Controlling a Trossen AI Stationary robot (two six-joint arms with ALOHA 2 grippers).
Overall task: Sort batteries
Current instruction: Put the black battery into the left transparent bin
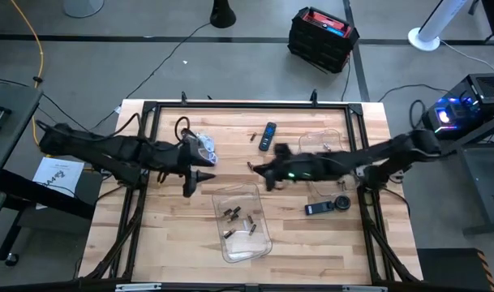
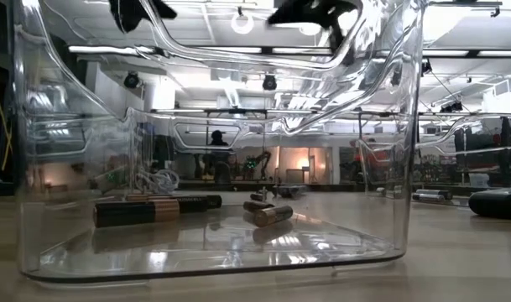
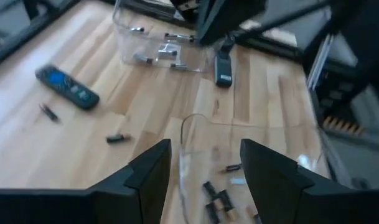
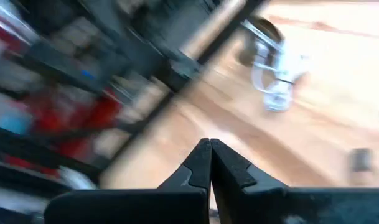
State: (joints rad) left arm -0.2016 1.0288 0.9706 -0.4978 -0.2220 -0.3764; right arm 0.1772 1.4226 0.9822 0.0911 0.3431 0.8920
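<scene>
- My left gripper (image 3: 201,171) has its jaws spread, nothing between them, hanging high over the table, beyond the far-left corner of the clear plastic bin (image 1: 245,223).
- My right gripper (image 1: 263,173) is pinched shut mid-table, a loose battery showing by its fingertips.
- The left wrist view shows small dark batteries (image 3: 217,198) in that bin, seen between the jaws.
- The low and left wrist views show coppery ends on a battery (image 2: 268,216).
- Loose ones lie near the black remote with blue button (image 1: 267,135).
</scene>
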